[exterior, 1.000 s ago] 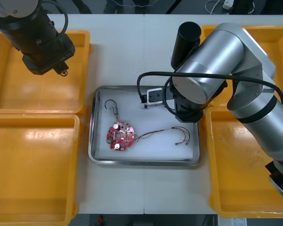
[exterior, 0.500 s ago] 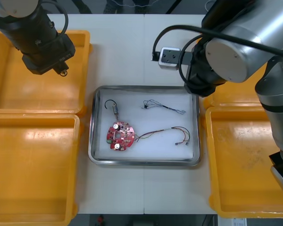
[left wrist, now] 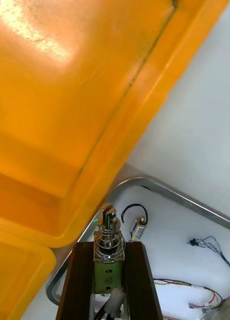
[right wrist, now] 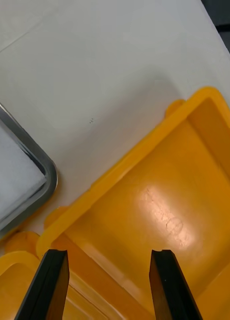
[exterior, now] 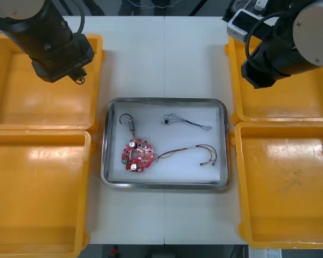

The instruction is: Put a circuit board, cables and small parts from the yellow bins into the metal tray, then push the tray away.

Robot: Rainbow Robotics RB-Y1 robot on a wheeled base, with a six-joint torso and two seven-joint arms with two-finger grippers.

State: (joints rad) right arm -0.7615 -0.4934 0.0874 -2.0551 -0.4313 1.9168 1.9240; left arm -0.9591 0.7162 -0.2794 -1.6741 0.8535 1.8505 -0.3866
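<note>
Tray (exterior: 164,184) with board (exterior: 135,155) at 7 o'clock, cables (exterior: 185,121), left end effector (left wrist: 108,246) clamping part (left wrist: 109,235) lengthwise, right end effector (right wrist: 109,253) apart over bin (right wrist: 170,200)

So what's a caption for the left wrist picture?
Left hand holds a small metal part near the metal tray.

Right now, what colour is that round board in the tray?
Red. The circuit board shows best in front view.
</note>
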